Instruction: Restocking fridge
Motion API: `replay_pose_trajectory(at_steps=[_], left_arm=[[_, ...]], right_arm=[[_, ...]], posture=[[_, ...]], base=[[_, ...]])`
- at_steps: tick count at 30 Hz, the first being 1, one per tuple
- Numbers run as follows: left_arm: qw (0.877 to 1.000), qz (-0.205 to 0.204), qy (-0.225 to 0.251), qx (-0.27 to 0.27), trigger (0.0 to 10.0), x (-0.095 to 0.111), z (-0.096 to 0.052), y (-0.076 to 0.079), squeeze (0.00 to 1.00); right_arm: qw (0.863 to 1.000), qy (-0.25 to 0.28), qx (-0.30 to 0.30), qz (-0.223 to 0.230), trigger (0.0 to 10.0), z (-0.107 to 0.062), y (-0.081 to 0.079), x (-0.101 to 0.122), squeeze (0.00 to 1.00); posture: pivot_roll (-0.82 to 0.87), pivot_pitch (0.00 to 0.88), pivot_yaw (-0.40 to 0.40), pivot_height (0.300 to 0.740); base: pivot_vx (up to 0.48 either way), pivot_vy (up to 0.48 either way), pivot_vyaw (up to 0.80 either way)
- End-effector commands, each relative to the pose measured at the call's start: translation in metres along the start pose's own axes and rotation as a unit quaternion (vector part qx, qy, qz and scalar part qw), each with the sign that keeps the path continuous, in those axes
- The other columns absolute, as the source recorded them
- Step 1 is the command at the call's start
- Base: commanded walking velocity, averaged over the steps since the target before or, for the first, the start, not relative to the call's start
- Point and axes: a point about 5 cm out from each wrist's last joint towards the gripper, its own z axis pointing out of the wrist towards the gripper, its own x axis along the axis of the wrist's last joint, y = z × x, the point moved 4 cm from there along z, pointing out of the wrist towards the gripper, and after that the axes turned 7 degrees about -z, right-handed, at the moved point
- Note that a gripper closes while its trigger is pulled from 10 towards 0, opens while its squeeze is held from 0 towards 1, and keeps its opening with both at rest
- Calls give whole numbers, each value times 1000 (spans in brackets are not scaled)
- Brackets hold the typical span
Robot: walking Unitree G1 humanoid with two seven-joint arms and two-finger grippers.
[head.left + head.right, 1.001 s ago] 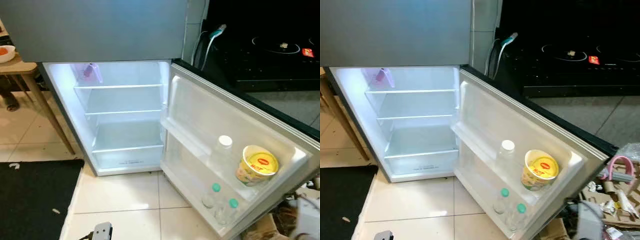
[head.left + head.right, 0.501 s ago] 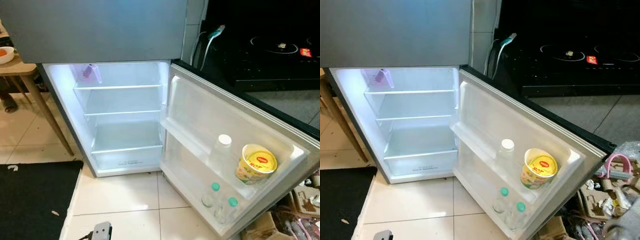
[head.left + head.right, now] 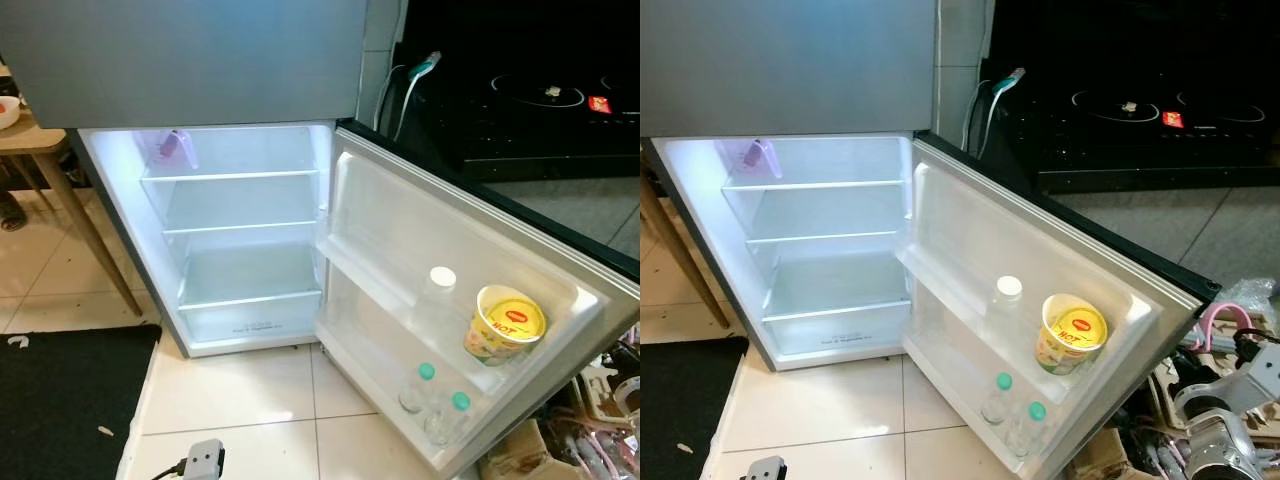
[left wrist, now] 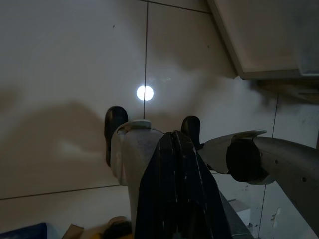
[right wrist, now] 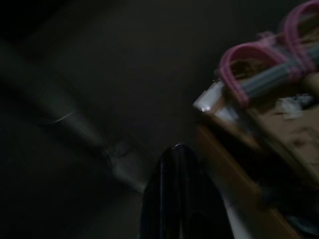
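The fridge (image 3: 240, 240) stands open in front of the robot, its lower compartment lit white, with the upper door above it shut. Inside are three clear shelves, all bare, and one small pink-violet item (image 3: 170, 146) sits at the back of the top level, too blurred to name. The fridge door (image 3: 440, 250) swings out to the robot's right and carries two racks. The upper rack holds one clear bottle with a white cap (image 3: 441, 280) and, just beside it, one yellow cup of instant noodles (image 3: 506, 325) standing upright with its lid facing up. The lower rack holds two small bottles with green caps (image 3: 440, 390), standing close together.

To the right of the fridge, a black cooktop (image 3: 1140, 120) sits on a dark tabletop, with one white cable ending in a teal plug (image 3: 415, 80) hanging near the wall. To the left, one wooden table leg (image 3: 90, 230) slants down to the tiled floor (image 3: 240, 400), beside a black mat (image 3: 70, 400). A cluttered cardboard box with a pink loop (image 3: 1220, 330) lies below the door's outer edge.

The left claw (image 4: 175, 135) hangs over the floor tiles with its fingers pressed together on nothing. The right claw (image 5: 175, 149) hangs in the dark near the box, fingers likewise closed and empty.
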Motion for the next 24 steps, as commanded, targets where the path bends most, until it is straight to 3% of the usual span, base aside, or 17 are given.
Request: replay_pose_trajectory(at_steps=[1, 2, 5, 7, 9, 14, 16, 17, 19, 20, 23, 24], left_arm=[[1000, -5, -3, -2, 10000, -4, 0, 1, 0], [1000, -5, -4, -2, 10000, -4, 0, 1, 0], [1000, -5, -4, -2, 10000, -4, 0, 1, 0], [1000, -4, -3, -3, 10000, -4, 0, 1, 0], [1000, -4, -2, -4, 10000, -3, 0, 1, 0], [1000, -3, -2, -5, 10000, -2, 0, 1, 0], [1000, -2, -2, -5, 10000, -2, 0, 1, 0], [1000, -2, -2, -5, 10000, -2, 0, 1, 0], [1000, 0, -3, -6, 10000, -2, 0, 2, 0], [1000, 0, -3, -6, 10000, -2, 0, 2, 0], [1000, 2, -5, -6, 10000, -2, 0, 2, 0], [1000, 2, -5, -6, 10000, -2, 0, 2, 0]], right_arm=[[996, -28, 82, -3, 10000, 1, -22, -14, 0], [991, -38, 125, 1, 10000, -1, -31, -18, 0], [991, -38, 125, 1, 10000, -1, -31, -18, 0], [978, -49, 204, 13, 10000, -6, -46, -22, 0], [968, -55, 245, 28, 10000, -12, -51, -23, 0], [960, -68, 270, 35, 10000, -17, -53, -26, 0], [942, -96, 319, 44, 10000, -26, -60, -37, 0], [942, -96, 319, 44, 10000, -26, -60, -37, 0], [910, -139, 384, 66, 10000, -40, -73, -51, 0], [910, -139, 384, 66, 10000, -40, -73, -51, 0], [861, -213, 455, 79, 10000, -62, -90, -79, 0], [861, -213, 455, 79, 10000, -62, -90, -79, 0]], posture=[[-66, 4, -28, 740], [-66, 4, -28, 740], [-66, 4, -28, 740], [-66, 4, -28, 740], [-66, 4, -28, 740], [-66, 4, -28, 740], [-69, 1, -26, 740], [-69, 1, -26, 740], [-69, 1, -26, 740], [-69, 1, -26, 740], [-70, 0, -29, 740], [-70, 0, -29, 740]], base=[[0, 0, 0], [0, 0, 0], [0, 0, 0], [0, 0, 0], [0, 0, 0], [0, 0, 0], [0, 0, 0], [0, 0, 0], [0, 0, 0], [0, 0, 0], [0, 0, 0], [0, 0, 0]])
